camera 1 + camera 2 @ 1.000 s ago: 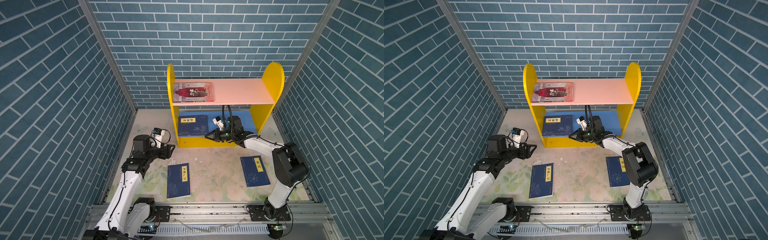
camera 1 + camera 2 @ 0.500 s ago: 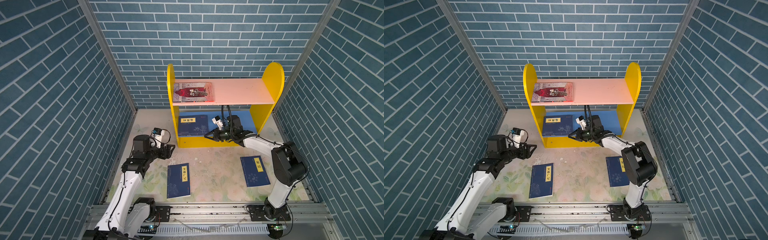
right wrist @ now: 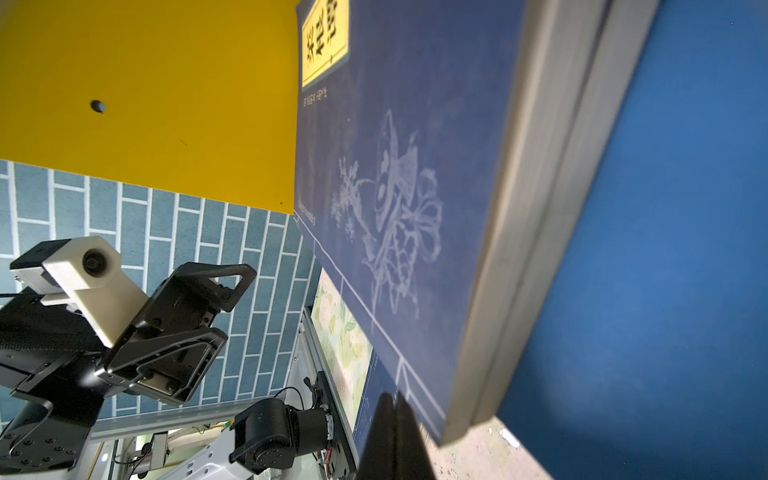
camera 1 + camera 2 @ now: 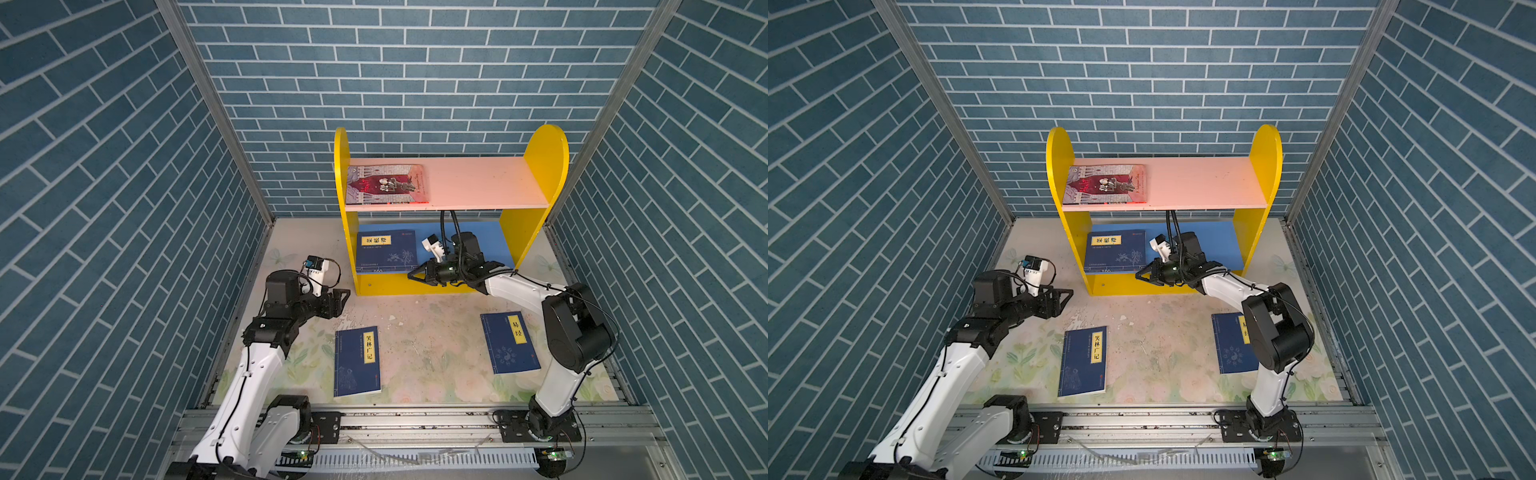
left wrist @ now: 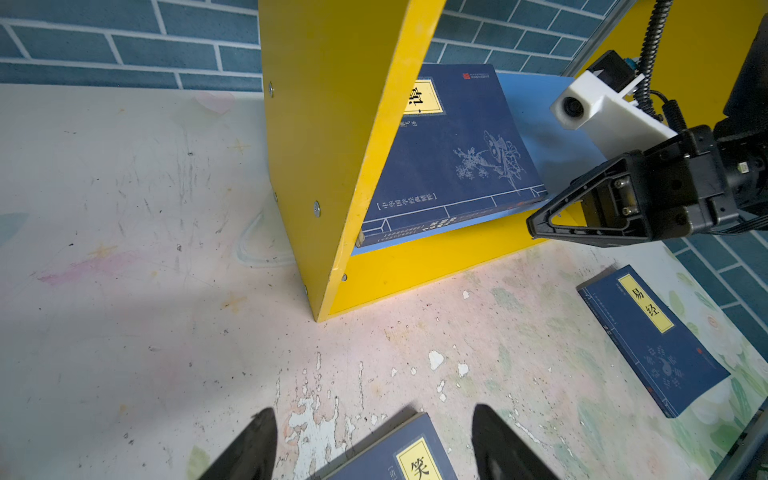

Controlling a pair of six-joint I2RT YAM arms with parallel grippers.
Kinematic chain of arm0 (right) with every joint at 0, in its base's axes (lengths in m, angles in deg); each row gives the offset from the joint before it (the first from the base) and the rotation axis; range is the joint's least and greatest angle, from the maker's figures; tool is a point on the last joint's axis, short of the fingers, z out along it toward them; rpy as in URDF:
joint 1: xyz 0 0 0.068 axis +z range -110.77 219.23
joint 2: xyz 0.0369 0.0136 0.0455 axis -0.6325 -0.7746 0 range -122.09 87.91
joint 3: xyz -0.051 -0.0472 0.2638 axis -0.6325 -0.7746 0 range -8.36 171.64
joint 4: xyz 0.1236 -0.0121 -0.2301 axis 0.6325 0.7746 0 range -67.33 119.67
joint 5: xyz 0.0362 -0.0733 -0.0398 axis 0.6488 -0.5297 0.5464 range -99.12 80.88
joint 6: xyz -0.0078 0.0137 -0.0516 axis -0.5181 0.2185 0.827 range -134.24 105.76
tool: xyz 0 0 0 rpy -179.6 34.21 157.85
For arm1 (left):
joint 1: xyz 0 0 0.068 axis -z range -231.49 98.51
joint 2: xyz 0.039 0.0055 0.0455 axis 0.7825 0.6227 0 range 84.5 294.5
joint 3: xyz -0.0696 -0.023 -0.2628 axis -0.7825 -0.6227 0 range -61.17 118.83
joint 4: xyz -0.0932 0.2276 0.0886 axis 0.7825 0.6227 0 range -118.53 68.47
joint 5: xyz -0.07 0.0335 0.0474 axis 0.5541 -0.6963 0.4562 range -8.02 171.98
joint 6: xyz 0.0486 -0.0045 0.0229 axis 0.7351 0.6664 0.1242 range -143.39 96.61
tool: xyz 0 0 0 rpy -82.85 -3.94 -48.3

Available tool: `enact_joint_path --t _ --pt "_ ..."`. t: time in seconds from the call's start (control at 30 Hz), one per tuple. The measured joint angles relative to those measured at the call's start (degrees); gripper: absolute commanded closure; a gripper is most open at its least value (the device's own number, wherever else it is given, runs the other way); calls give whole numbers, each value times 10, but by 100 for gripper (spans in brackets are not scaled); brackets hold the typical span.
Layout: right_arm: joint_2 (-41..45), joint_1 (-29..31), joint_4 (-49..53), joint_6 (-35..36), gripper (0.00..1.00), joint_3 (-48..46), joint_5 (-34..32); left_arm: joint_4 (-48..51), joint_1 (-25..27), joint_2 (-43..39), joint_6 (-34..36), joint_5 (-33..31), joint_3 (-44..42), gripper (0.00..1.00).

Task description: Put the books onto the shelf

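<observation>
On the pink upper board point(image 4: 478, 183) of the yellow-sided wooden shelf point(image 4: 544, 166), at its left end, lies the grey-and-red illustrated book point(image 4: 388, 185). A navy paperback stack point(image 4: 386, 251) fills the left end of the blue lower board point(image 4: 494, 241). Two navy paperbacks point(image 4: 358, 360) point(image 4: 510, 343) wait near the front edge of the flowered table point(image 4: 428, 332). The right gripper point(image 4: 413, 275) is closed and empty beside that stack; the left gripper point(image 4: 343, 299) is spread and empty.

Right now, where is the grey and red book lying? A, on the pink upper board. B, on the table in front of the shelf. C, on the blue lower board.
A: the grey and red book lies flat on the pink upper board, at its left end in both top views.
</observation>
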Motion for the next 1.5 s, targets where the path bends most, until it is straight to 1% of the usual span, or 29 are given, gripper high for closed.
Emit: enact_joint_path --t 0.33,0.43,0.6,0.77,0.97,1.07,1.13,1.2,1.23,1.27,1.33,1.4,1.47,1.5 --pt "-1 0 4 0 96 12 0 0 0 0 -2 0 -2 24" --pt "-1 0 3 0 93 12 0 1 0 0 -7 0 -2 24" --pt "10 0 -4 2 82 -12 0 20 0 4 -15 8 0 23" --pt "80 5 13 14 74 -83 -1 47 0 7 -26 22 11 22" --pt "202 11 65 43 62 -164 -25 61 0 7 -44 58 22 19" --pt "268 14 103 48 58 -210 -80 60 0 7 -48 94 22 19" --pt "309 12 139 50 53 -234 -141 55 0 7 -52 124 20 18" --pt "351 5 169 50 40 -259 -205 42 0 5 -62 153 13 15" --pt "374 0 186 49 36 -272 -243 37 0 5 -68 173 8 13" --pt "393 -6 202 48 34 -282 -275 33 0 5 -73 191 4 11" --pt "441 -30 235 43 30 -304 -346 23 2 5 -83 231 -4 7" --pt "480 -55 262 37 25 -320 -402 8 6 1 -94 264 -17 5" --pt "513 -81 284 30 24 -334 -451 2 8 -6 -101 286 -28 4" --pt "525 -92 293 27 21 -339 -471 0 9 -10 -103 295 -32 3"
